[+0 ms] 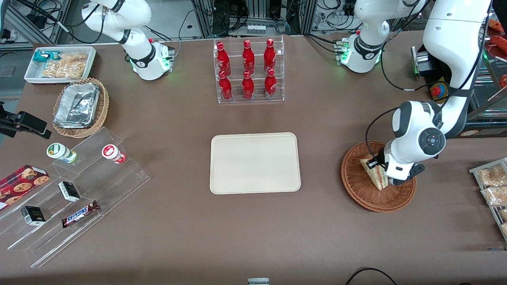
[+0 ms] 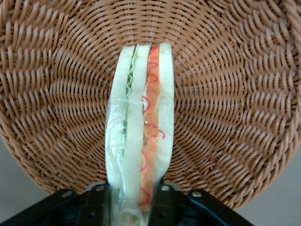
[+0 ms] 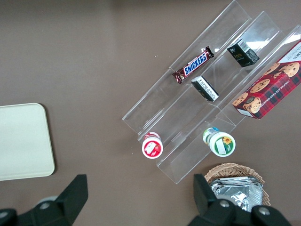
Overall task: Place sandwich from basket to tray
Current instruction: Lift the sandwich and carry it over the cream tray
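Note:
The sandwich point(image 1: 375, 174) is a white-bread wedge with red and green filling, standing on edge in the round reddish-brown basket point(image 1: 362, 194) toward the working arm's end of the table. My left gripper point(image 1: 383, 174) is down in the basket, shut on the sandwich. In the left wrist view the two black fingers point(image 2: 96, 202) press both bread faces of the sandwich point(image 2: 141, 122), with the basket's weave point(image 2: 225, 94) under it. The beige tray point(image 1: 254, 162) lies flat at the table's middle with nothing on it; it also shows in the right wrist view point(image 3: 21, 141).
A clear rack of red bottles point(image 1: 248, 70) stands farther from the camera than the tray. Bagged snacks point(image 1: 492, 182) lie beside the basket at the table's edge. A lighter wicker basket with a foil container point(image 1: 79, 107), a white snack bin point(image 1: 59, 63) and a clear stepped shelf point(image 1: 75, 190) lie toward the parked arm's end.

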`<state>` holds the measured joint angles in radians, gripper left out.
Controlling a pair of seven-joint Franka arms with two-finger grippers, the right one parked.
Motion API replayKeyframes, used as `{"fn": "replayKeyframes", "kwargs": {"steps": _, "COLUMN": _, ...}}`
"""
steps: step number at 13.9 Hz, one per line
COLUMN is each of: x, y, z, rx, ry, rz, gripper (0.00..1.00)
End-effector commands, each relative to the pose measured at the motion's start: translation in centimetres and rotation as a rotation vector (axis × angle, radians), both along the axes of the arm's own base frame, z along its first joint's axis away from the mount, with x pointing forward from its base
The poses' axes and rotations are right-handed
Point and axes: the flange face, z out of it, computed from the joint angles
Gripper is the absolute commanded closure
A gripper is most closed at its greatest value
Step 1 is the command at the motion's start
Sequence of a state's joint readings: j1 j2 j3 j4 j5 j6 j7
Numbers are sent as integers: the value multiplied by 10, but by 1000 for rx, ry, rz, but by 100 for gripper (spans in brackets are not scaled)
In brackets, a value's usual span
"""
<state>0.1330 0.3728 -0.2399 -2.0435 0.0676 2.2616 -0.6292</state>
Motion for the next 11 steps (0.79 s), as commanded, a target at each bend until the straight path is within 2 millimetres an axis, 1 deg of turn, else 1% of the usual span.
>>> {"fn": "replayKeyframes", "kwargs": {"steps": 1, "x": 6, "y": -2, "z": 36, "rx": 17, "ry": -65, "rz": -8, "gripper": 89}}
{"fn": "replayKeyframes", "kwargs": {"steps": 2, "x": 8, "y": -6, "z": 49, "rx": 17, "ry": -72, "rz": -29, "gripper": 89}}
{"fn": "replayKeyframes", "kwargs": {"steps": 3, "x": 12, "y": -24, "z": 63, "rx": 15, "ry": -54, "rz": -83, "gripper": 89}}
{"fn": "replayKeyframes", "kwargs": {"steps": 4, "x": 12, "y": -46, "z": 75, "rx": 19, "ry": -25, "rz": -132, "gripper": 88}}
{"fn": "replayKeyframes", "kwargs": {"steps": 5, "x": 11, "y": -65, "z": 84, "rx": 23, "ry": -7, "rz": -167, "gripper": 88}}
{"fn": "replayKeyframes", "kwargs": {"steps": 6, "x": 7, "y": -88, "z": 90, "rx": 22, "ry": -3, "rz": -227, "gripper": 87}}
{"fn": "replayKeyframes", "kwargs": {"steps": 8, "x": -7, "y": -149, "z": 100, "rx": 19, "ry": 0, "rz": -342, "gripper": 86}}
{"fn": "replayKeyframes", "kwargs": {"steps": 9, "x": -16, "y": -178, "z": 101, "rx": 8, "ry": 2, "rz": -378, "gripper": 86}}
{"fn": "replayKeyframes", "kwargs": {"steps": 10, "x": -28, "y": -207, "z": 100, "rx": 8, "ry": 3, "rz": -391, "gripper": 86}}
{"fn": "replayKeyframes", "kwargs": {"steps": 11, "x": -36, "y": -232, "z": 101, "rx": 12, "ry": -4, "rz": -382, "gripper": 86}}
